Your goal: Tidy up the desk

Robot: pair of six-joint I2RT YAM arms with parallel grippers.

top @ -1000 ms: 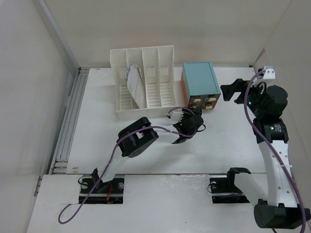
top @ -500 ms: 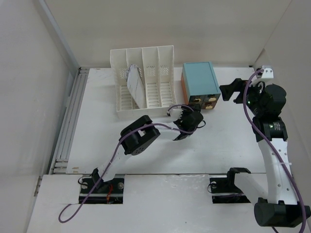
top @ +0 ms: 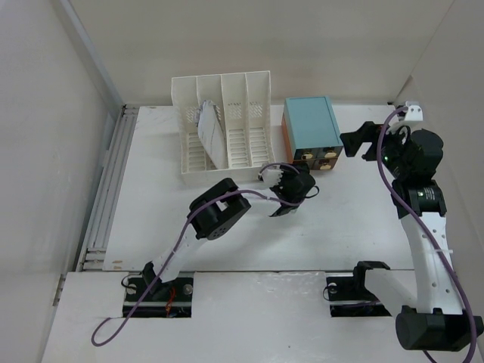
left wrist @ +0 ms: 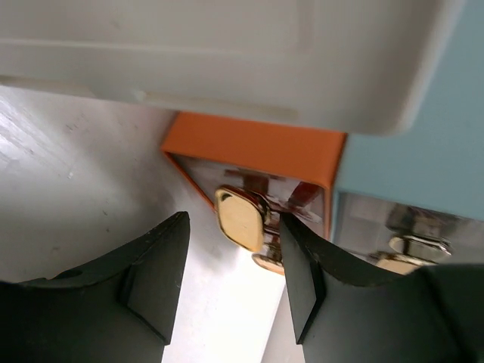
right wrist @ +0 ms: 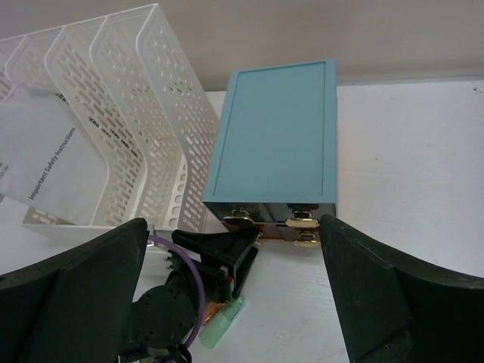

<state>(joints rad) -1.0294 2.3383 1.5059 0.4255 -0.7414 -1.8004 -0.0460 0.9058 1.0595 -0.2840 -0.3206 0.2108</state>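
Observation:
The desk (top: 355,227) is a wide matte white tabletop. A teal drawer box (top: 311,125) stands at its back, with gold knobs on the front. My left gripper (top: 302,172) is at the box's lower left drawer. In the left wrist view my left gripper (left wrist: 234,227) is open and straddles the gold knob (left wrist: 238,219) of the orange drawer (left wrist: 257,147). The left finger stands clear of the knob and the right finger is close beside it. My right gripper (top: 360,141) hovers to the right of the box, wide open and empty. In its own view it (right wrist: 234,223) looks down on the box (right wrist: 276,128).
A white slotted file rack (top: 223,128) stands left of the teal box, with a printed leaflet (top: 208,132) leaning in one slot. A grey metal rail (top: 106,189) runs along the desk's left edge. White walls close in the back and the sides.
My left gripper has moved down a little, at the front of the drawer box. The right gripper has drifted slightly left.

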